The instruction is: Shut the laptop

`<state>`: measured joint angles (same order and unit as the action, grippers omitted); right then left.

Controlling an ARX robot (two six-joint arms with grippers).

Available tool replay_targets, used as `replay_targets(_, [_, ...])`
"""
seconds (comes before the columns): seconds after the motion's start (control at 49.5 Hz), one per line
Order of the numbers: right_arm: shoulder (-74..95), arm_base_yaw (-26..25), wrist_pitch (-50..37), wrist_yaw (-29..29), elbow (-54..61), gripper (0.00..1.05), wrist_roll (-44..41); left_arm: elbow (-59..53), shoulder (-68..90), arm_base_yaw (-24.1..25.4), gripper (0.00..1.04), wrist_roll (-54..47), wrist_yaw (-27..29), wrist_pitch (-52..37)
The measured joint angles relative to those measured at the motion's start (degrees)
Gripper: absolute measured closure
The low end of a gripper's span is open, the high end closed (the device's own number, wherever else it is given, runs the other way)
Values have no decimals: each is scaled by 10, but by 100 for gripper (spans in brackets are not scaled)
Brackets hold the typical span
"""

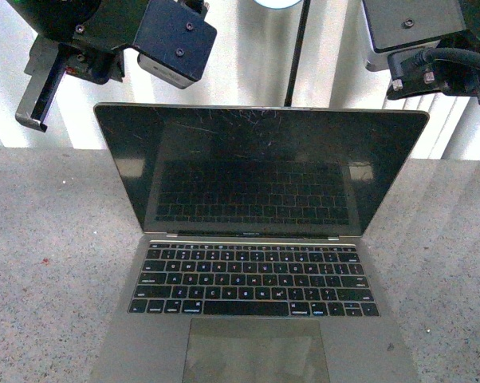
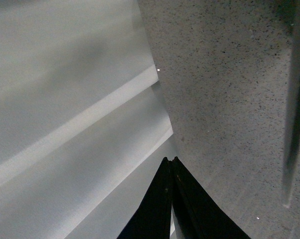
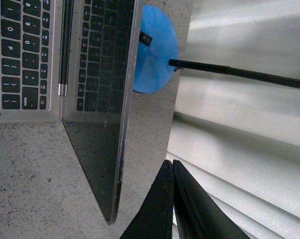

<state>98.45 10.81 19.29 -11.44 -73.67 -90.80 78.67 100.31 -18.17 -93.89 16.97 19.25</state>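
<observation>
We count one laptop (image 1: 256, 167), one blue disc (image 3: 157, 55) and one black stalk (image 3: 239, 73) by the far edge of the bench (image 1: 49, 239), and two grippers: the left gripper (image 2: 171, 162) and the right gripper (image 3: 171, 164).

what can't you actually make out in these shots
1. Front edge of the laptop: front view, cut off by the picture's bottom edge.
2. Outer face of its lid: front view shows only the screen side; right wrist view sees the lid edge-on.
3. Blue disc: right wrist view, partly hidden behind the lid; purpose unclear.
4. Grey strip: left wrist view, too blurred to identify.
</observation>
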Motion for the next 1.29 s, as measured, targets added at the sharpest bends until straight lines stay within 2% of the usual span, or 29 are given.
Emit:
replay_targets(0.303, [0,-7,45,8,-2,102,0,-2,0,-6,101,19,-2,16])
replay_targets(1.293, [0,-1,92,3,-6,102,20,-42,-23,-28,101,55,-9,73])
